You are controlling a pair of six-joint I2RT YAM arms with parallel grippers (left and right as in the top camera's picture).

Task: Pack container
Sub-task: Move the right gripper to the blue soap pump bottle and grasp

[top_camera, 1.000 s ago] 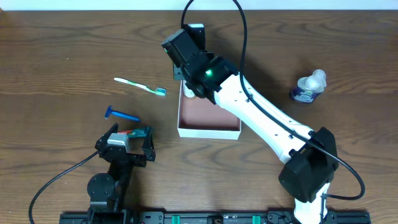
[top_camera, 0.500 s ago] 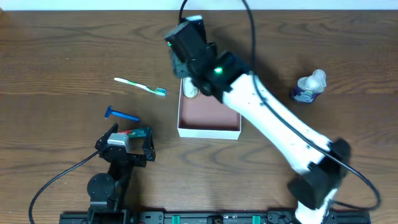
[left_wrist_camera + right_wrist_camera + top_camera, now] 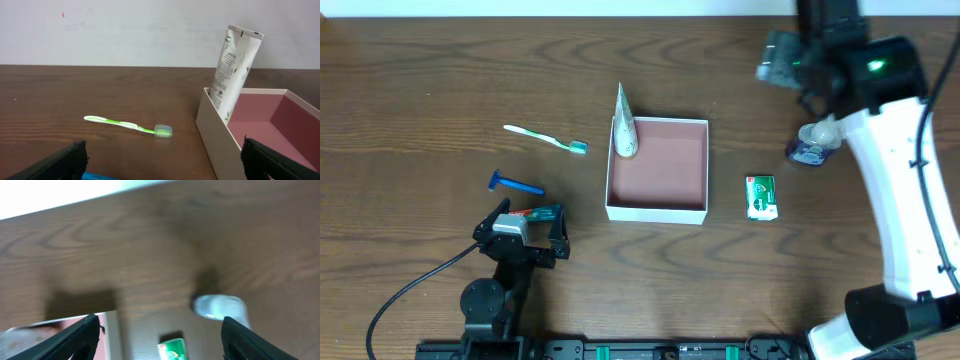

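Right wrist view blurred — container [image 3: 50,325] cut off; pale blob, perhaps bottle [image 3: 220,307].

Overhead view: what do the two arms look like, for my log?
The right arm has white links, black joint housings, a lit green light and a black cable alongside. The left arm is compact, mostly black, with a pale grey block.
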